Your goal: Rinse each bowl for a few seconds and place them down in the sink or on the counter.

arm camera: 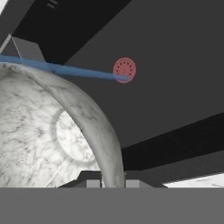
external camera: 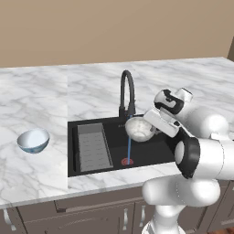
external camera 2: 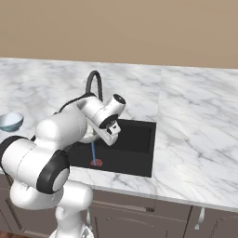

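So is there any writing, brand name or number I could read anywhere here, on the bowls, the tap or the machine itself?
None: no readable text anywhere.
Speckled bowl, held in the tool over the sink: grey speckles only.
Blue-and-white bowl on the counter: faint dark marks on its outside, too small to read, possibly just pattern.
Faucet and robot arm: plain, no labels.
Red drain ring: dots, no characters.

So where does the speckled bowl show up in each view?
Left base view: speckled bowl at centre, held over the sink, beside the water stream.
Right base view: mostly hidden behind the arm; I can't pick it out.
Hand view: bowl at lower left.
Shared landmark: red drain ring.
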Available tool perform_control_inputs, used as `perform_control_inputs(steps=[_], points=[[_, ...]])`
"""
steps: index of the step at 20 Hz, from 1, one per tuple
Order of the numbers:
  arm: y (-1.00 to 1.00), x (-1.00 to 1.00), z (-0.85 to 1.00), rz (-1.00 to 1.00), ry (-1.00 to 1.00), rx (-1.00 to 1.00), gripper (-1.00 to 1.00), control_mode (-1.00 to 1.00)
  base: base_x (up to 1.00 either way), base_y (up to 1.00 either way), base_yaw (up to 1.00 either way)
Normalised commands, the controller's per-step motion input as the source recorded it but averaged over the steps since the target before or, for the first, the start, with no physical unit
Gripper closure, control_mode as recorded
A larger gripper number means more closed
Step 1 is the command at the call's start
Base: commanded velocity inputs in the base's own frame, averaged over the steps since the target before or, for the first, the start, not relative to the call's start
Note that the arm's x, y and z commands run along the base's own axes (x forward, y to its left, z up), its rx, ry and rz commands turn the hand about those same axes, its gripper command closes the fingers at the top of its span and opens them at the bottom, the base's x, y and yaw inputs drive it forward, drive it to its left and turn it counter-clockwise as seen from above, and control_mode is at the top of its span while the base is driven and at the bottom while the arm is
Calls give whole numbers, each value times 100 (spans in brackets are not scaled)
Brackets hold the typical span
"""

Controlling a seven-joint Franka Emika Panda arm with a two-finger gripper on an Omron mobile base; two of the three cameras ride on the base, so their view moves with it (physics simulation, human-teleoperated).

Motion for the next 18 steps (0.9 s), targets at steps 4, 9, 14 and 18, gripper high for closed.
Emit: perform_control_inputs(steps=[4, 9, 14, 18], points=[[40, -22, 12, 0, 0, 0, 100, -100, 0, 0, 0], [50, -18, 11, 0, 0, -2, 100, -100, 0, 0, 0], [60, -11, 8, 0, 0, -5, 100, -100, 0, 0, 0], [66, 0, 4, 0, 0, -8, 100, -100, 0, 0, 0]])
